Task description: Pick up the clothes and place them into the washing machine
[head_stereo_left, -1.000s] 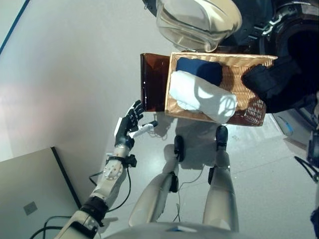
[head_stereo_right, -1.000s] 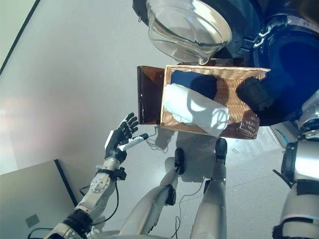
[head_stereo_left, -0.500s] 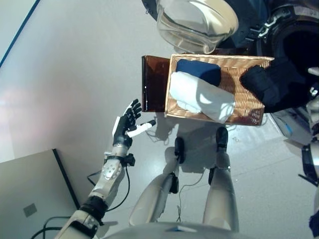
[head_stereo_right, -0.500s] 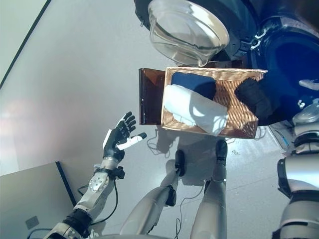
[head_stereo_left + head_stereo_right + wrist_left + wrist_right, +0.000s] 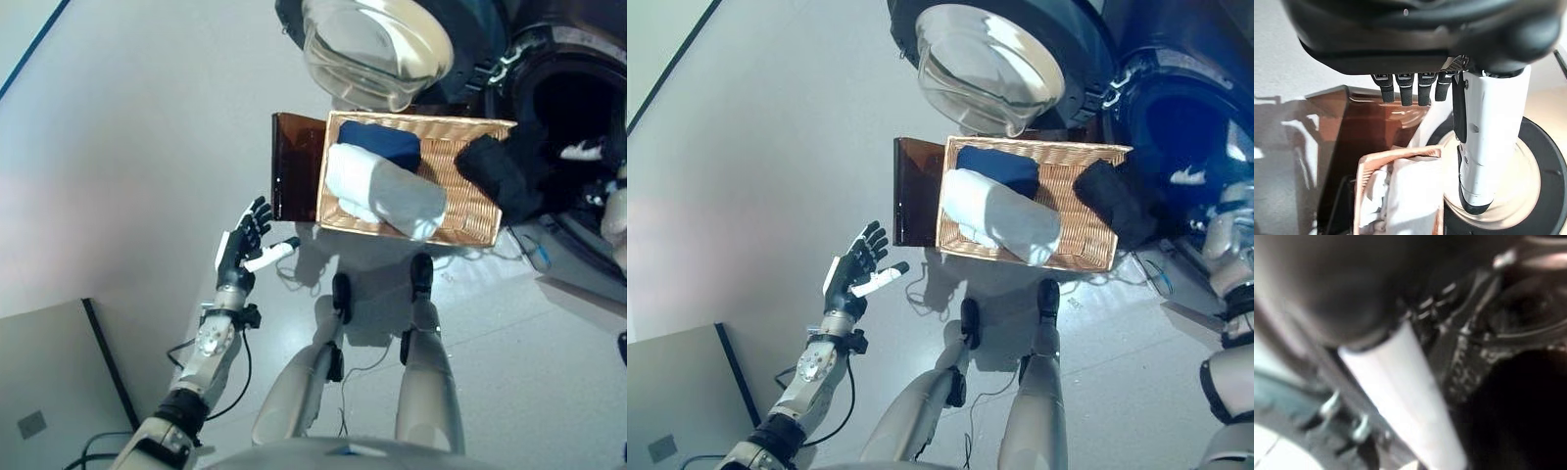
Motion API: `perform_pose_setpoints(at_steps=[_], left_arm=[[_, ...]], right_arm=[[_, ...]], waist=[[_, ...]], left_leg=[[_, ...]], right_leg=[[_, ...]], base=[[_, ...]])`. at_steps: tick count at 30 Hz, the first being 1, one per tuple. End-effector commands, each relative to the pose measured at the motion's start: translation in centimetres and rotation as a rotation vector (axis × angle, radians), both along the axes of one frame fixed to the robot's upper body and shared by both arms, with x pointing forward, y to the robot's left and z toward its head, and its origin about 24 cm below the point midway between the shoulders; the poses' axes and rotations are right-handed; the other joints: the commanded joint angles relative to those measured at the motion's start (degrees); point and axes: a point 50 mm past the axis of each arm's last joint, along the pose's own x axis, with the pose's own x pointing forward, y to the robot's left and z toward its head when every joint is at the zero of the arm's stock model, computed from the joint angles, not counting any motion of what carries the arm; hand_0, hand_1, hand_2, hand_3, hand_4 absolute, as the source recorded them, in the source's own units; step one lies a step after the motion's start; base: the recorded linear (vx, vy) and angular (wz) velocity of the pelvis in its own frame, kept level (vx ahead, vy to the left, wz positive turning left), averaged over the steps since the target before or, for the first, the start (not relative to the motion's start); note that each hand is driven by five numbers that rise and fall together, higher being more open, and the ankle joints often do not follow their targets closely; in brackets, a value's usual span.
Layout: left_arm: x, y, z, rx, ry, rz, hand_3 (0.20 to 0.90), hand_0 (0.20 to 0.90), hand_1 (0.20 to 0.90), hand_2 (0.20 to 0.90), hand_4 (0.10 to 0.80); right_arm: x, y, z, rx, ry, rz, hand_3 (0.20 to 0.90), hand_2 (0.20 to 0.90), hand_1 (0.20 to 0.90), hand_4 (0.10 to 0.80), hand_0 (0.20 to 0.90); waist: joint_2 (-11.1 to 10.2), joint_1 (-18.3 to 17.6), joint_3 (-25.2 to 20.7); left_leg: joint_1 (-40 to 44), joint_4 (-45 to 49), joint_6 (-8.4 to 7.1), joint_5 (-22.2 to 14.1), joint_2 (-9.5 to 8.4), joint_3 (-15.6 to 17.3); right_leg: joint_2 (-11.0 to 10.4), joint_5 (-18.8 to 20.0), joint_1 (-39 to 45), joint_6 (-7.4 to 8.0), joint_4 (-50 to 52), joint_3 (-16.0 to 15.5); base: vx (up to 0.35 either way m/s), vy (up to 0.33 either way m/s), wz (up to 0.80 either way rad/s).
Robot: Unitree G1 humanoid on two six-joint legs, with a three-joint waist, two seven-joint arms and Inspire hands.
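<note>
Hanging at the washing machine's (image 5: 578, 127) drum mouth, upper right, a black garment (image 5: 505, 171) drapes beside the wicker basket (image 5: 470, 211); the right hand's (image 5: 588, 152) fingers cannot be told. Left hand (image 5: 240, 245), lower left, spreads empty.

Basket (image 5: 478, 210) sits ahead of me raised off the floor, box (image 5: 294, 166) touching its left side. In the basket: 1 roll (image 5: 384, 191) front left, 1 folded garment (image 5: 380, 142) behind it. Washing machine door (image 5: 375, 47) stands open behind the basket, drum (image 5: 573, 108) to the right. My left hand (image 5: 240, 247) hangs left of the box.
</note>
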Motion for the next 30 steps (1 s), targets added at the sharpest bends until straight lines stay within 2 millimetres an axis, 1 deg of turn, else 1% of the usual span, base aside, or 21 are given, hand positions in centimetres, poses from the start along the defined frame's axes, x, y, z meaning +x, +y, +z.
perform_pose_setpoints(at_steps=[1, 2, 3, 4, 7, 9, 10, 11, 12, 13, 14, 15, 17, 19, 20, 21, 22, 23, 26, 30], left_arm=[[0.0, 2.1, 1.0, 0.037, -0.094, 0.060, 0.900, 0.900, 0.900, 0.900, 0.800], [0.0, 2.1, 0.9, 0.038, -0.086, 0.065, 0.900, 0.900, 0.900, 0.900, 0.800], [0.0, 2.1, 0.9, 0.039, -0.086, 0.065, 0.900, 0.900, 0.900, 0.900, 0.800], [0.3, 1.9, 0.9, 0.042, -0.089, 0.065, 0.900, 0.900, 0.900, 0.900, 0.800], [0.6, 1.7, 1.2, 0.046, -0.101, 0.069, 0.900, 0.900, 0.900, 0.900, 0.800], [0.8, 1.6, 1.3, 0.042, -0.106, 0.070, 0.900, 0.900, 0.900, 0.900, 0.800], [0.8, 1.6, 1.3, 0.042, -0.106, 0.070, 0.900, 0.900, 0.900, 0.900, 0.800], [0.9, 1.3, 1.4, 0.040, -0.109, 0.070, 0.900, 0.900, 0.900, 0.900, 0.800], [0.9, 1.2, 1.3, 0.042, -0.105, 0.072, 0.900, 0.900, 0.900, 0.900, 0.800], [0.9, 1.2, 1.3, 0.043, -0.105, 0.072, 0.900, 0.900, 0.900, 0.900, 0.800], [0.9, 1.1, 1.3, 0.042, -0.106, 0.072, 0.900, 0.900, 0.900, 0.900, 0.800], [0.9, 1.1, 1.3, 0.043, -0.106, 0.072, 0.900, 0.900, 0.900, 0.900, 0.800], [0.8, 0.9, 1.1, 0.042, -0.096, 0.075, 0.900, 0.900, 0.900, 0.900, 0.800], [0.8, 1.0, 1.1, 0.038, -0.099, 0.083, 0.900, 0.900, 0.900, 0.900, 0.800], [0.8, 1.1, 1.1, 0.040, -0.099, 0.086, 0.900, 0.900, 0.900, 0.900, 0.800], [0.8, 1.1, 1.1, 0.040, -0.099, 0.086, 0.900, 0.900, 0.900, 0.900, 0.800], [0.9, 1.1, 1.2, 0.044, -0.102, 0.090, 0.900, 0.900, 0.900, 0.900, 0.800], [0.9, 1.1, 1.3, 0.044, -0.107, 0.092, 0.900, 0.900, 0.900, 0.900, 0.800], [1.1, 1.2, 1.6, 0.045, -0.119, 0.097, 0.900, 0.900, 0.900, 0.900, 0.800], [1.0, 1.2, 2.0, 0.047, -0.140, 0.090, 0.900, 0.900, 0.900, 0.900, 0.800]], right_arm=[[0.0, 0.8, 2.7, -0.123, -0.061, 0.077, 0.900, 0.900, 0.900, 0.800, 0.900], [0.0, 0.9, 1.7, -0.117, -0.024, 0.075, 0.900, 0.900, 0.900, 0.800, 0.900], [0.0, 0.9, 1.7, -0.117, -0.024, 0.075, 0.900, 0.900, 0.900, 0.800, 0.900], [0.3, 1.0, -0.2, -0.076, 0.018, 0.065, 0.900, 0.900, 0.900, 0.800, 0.900], [0.8, 1.6, -2.7, -0.010, 0.071, 0.065, 0.900, 0.900, 0.900, 0.800, 0.900], [1.1, 2.4, -4.1, 0.026, 0.090, 0.085, 0.900, 0.900, 0.900, 0.800, 0.900], [1.1, 2.4, -4.1, 0.026, 0.090, 0.085, 0.900, 0.900, 0.900, 0.800, 0.900], [1.3, 2.9, -5.8, 0.054, 0.133, 0.080, 0.900, 0.900, 0.900, 0.800, 0.900], [1.3, 3.1, -6.6, 0.067, 0.153, 0.077, 0.900, 0.900, 0.900, 0.800, 0.900], [1.3, 3.1, -6.6, 0.067, 0.153, 0.077, 0.900, 0.900, 0.900, 0.800, 0.900], [1.3, 3.5, -7.9, 0.092, 0.178, 0.073, 0.900, 0.900, 0.900, 0.800, 0.900], [1.3, 3.5, -7.9, 0.092, 0.178, 0.073, 0.900, 0.900, 0.900, 0.800, 0.900], [0.9, 4.0, -10.2, 0.133, 0.224, 0.058, 0.900, 0.900, 0.900, 0.800, 0.900], [0.7, 4.4, -11.5, 0.160, 0.254, 0.060, 0.900, 0.900, 0.900, 0.800, 0.900], [0.6, 4.6, -12.0, 0.170, 0.263, 0.059, 0.900, 0.900, 0.900, 0.800, 0.900], [0.6, 4.6, -12.0, 0.170, 0.263, 0.059, 0.900, 0.900, 0.900, 0.800, 0.900], [0.5, 5.0, -13.0, 0.182, 0.291, 0.059, 0.900, 0.900, 0.900, 0.800, 0.900], [0.4, 5.1, -13.2, 0.186, 0.299, 0.057, 0.900, 0.900, 0.900, 0.800, 0.900], [0.2, 4.8, -13.5, 0.189, 0.301, 0.027, 0.900, 0.900, 0.900, 0.800, 0.900], [0.2, 4.5, -13.3, 0.190, 0.293, 0.002, 0.900, 0.900, 0.900, 0.800, 0.900]], waist=[[-7.17, 0.27, -5.49], [-7.34, 0.18, -5.48], [-7.38, 0.20, -5.45], [-7.45, 0.28, -5.29], [-7.47, 0.59, -5.01], [-7.37, 0.63, -4.73], [-7.38, 0.63, -4.72], [-7.10, 0.82, -4.50], [-6.99, 0.84, -4.41], [-6.99, 0.83, -4.41], [-6.90, 1.00, -4.45], [-6.91, 1.00, -4.45], [-6.91, 1.20, -4.65], [-7.03, 1.27, -4.82], [-7.15, 1.30, -4.86], [-7.15, 1.30, -4.86], [-7.39, 1.38, -4.92], [-7.44, 1.35, -4.88], [-7.43, 1.53, -4.65], [-7.22, 1.74, -4.27]], left_leg=[[3.97, -0.46, -6.52, -2.81, -0.29, 2.08], [4.18, -0.46, -6.47, -2.89, -0.25, 2.11], [4.22, -0.46, -6.47, -2.90, -0.25, 2.13], [4.46, -0.46, -6.33, -2.95, -0.22, 2.14], [4.31, -0.46, -6.19, -2.79, -0.19, 2.10], [4.26, -0.46, -6.16, -2.61, -0.15, 2.22], [4.26, -0.46, -6.16, -2.61, -0.15, 2.22], [4.30, -0.46, -6.15, -2.57, -0.20, 2.23], [4.31, -0.46, -6.12, -2.53, -0.21, 2.24], [4.32, -0.46, -6.12, -2.53, -0.21, 2.23], [4.43, -0.46, -6.06, -2.55, -0.20, 2.19], [4.44, -0.46, -6.06, -2.55, -0.20, 2.19], [4.66, -0.46, -5.95, -2.59, -0.23, 1.89], [4.80, -0.46, -5.89, -2.67, -0.25, 1.82], [4.86, -0.46, -5.89, -2.71, -0.24, 1.79], [4.86, -0.46, -5.89, -2.71, -0.24, 1.79], [4.94, -0.46, -5.87, -2.75, -0.25, 1.78], [4.90, -0.46, -5.87, -2.74, -0.26, 1.76], [4.46, -0.46, -5.88, -2.61, -0.33, 1.67], [3.93, -0.46, -5.93, -2.31, -0.44, 1.53]], right_leg=[[-0.82, -4.56, 4.53, 1.19, 2.73, -0.03], [-0.76, -4.58, 4.80, 1.19, 2.62, 0.06], [-0.76, -4.57, 4.86, 1.19, 2.60, 0.07], [-0.69, -4.49, 5.24, 1.15, 2.16, 0.05], [-0.66, -4.26, 5.26, 1.10, 1.73, 0.17], [-0.69, -4.20, 5.21, 1.06, 1.71, 0.22], [-0.69, -4.20, 5.22, 1.06, 1.71, 0.23], [-0.75, -4.15, 5.41, 1.09, 1.60, 0.20], [-0.76, -4.15, 5.47, 1.07, 1.59, 0.12], [-0.76, -4.16, 5.48, 1.07, 1.58, 0.12], [-0.76, -4.18, 5.61, 1.00, 1.55, 0.04], [-0.76, -4.18, 5.62, 1.00, 1.54, 0.04], [-0.78, -4.27, 5.99, 0.91, 1.55, -0.19], [-0.75, -4.28, 6.23, 0.88, 1.48, -0.42], [-0.77, -4.26, 6.36, 0.90, 1.37, -0.50], [-0.77, -4.26, 6.36, 0.90, 1.37, -0.50], [-0.75, -4.19, 6.44, 0.88, 1.32, -0.56], [-0.77, -4.16, 6.37, 0.87, 1.28, -0.49], [-0.89, -3.94, 6.13, 0.91, 0.95, -0.57], [-1.01, -3.69, 5.86, 0.96, 0.77, -0.75]], base=[[-0.003, -0.006, -0.07], [-0.003, -0.006, -0.07], [-0.014, -0.002, -0.06], [-0.021, -0.009, -0.04], [-0.009, -0.004, -0.02], [0.000, 0.000, 0.00], [0.000, 0.000, 0.00], [0.000, 0.000, 0.00], [0.000, 0.000, 0.00], [0.000, 0.000, 0.00], [0.000, 0.000, 0.00], [0.000, 0.000, 0.00], [0.010, 0.000, 0.02], [0.010, 0.000, 0.02], [0.000, 0.000, 0.00], [0.000, 0.000, 0.00], [0.000, 0.000, 0.00], [0.000, 0.000, 0.00], [-0.005, 0.001, 0.01], [-0.004, 0.001, 0.03]])
